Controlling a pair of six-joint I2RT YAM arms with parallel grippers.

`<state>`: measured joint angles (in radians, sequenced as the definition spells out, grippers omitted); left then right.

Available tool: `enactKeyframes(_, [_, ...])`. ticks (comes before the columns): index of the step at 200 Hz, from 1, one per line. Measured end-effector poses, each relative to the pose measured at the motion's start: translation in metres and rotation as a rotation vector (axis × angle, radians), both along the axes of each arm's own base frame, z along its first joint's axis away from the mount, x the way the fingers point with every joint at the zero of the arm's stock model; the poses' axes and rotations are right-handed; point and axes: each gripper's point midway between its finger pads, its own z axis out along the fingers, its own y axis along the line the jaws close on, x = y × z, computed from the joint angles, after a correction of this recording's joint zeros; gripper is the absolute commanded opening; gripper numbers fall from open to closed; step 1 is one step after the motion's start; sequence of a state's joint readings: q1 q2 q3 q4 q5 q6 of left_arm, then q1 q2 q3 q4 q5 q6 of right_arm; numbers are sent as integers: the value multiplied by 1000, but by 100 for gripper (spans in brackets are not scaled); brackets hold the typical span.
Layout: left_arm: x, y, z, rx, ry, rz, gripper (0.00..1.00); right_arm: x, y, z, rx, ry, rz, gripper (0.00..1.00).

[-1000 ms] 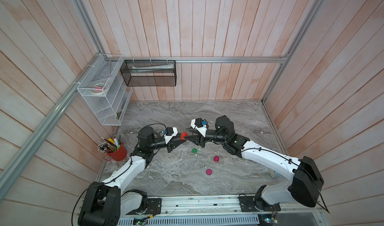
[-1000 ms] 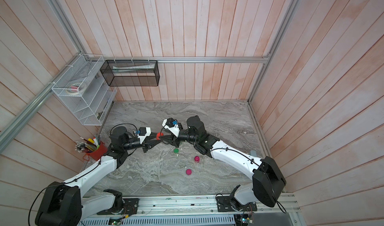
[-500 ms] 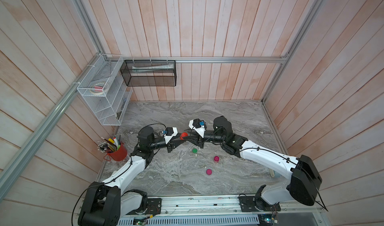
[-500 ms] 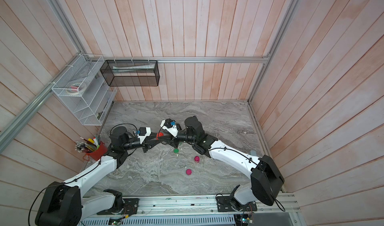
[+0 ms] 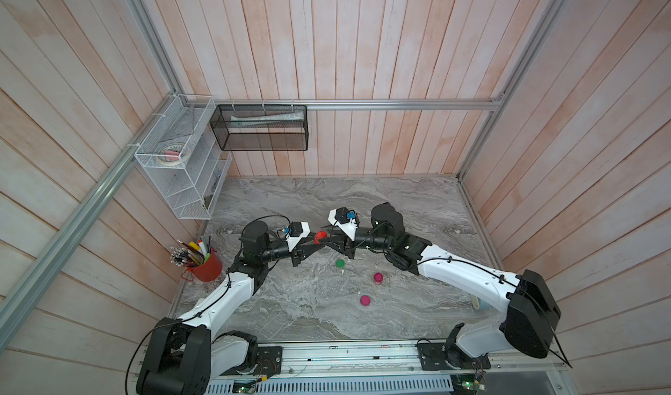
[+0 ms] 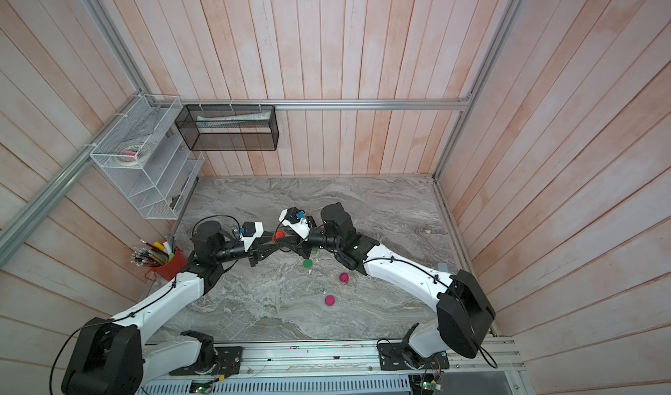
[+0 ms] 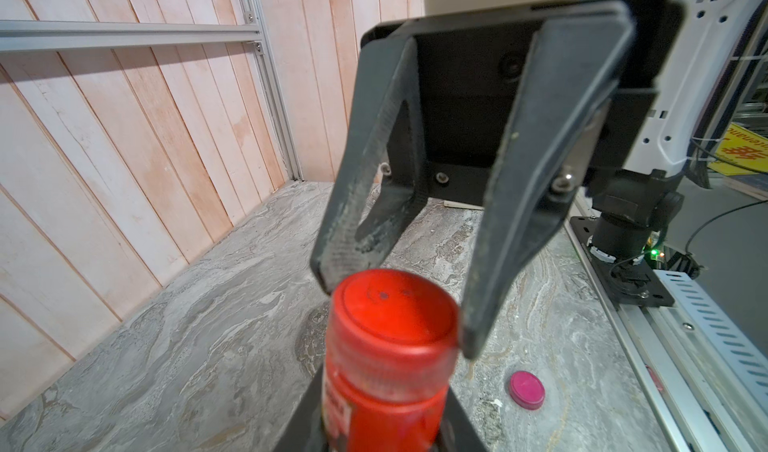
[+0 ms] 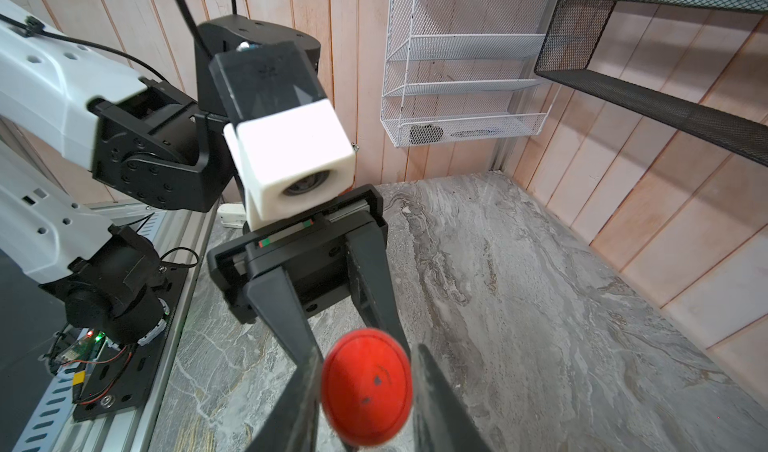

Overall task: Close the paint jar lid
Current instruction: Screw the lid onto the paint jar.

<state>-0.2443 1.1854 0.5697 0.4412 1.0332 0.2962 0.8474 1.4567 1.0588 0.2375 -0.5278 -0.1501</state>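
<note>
Above the middle of the marble table, lifted clear of it: a red paint jar, gripped at both ends. Around the lid, the right gripper, set to the lid's width, black fingers pressed against its rim from opposite sides. Around the jar's body, the left gripper, clamped tight on it, lid end pointed toward the other arm. Lid sitting on the jar's mouth; how far screwed down, impossible to tell. Round, glossy red, flat-topped, a few dark specks on top. Below it, a cloudy neck band smeared red, then a red body wrapped in a label with white and dark print, too blurred to read. In both top views, a small red spot between the two meeting wrists. On the table nearer the rail, well apart from the held jar: a green pot, a pink pot, a second pink pot; pot or bare cap, hard to say from above. By the wall on the left arm's side, a red cup of pencils. On the walls, a white wire rack and a black mesh basket.
</note>
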Motion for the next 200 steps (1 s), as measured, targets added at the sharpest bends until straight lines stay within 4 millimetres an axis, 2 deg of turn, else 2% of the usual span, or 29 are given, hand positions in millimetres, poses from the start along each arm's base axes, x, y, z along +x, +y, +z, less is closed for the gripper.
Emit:
enactKeyframes(71, [16,11,6,6,-56,138,27,14,11,5,7,39,-78,27])
enactKeyframes(171, [49,49,12,47,-172,525,27,44,45,8,83,228,-290,24])
enactKeyframes(200, [54,54,11,61,-183,571,27,49,49,8,114,272,-325,28])
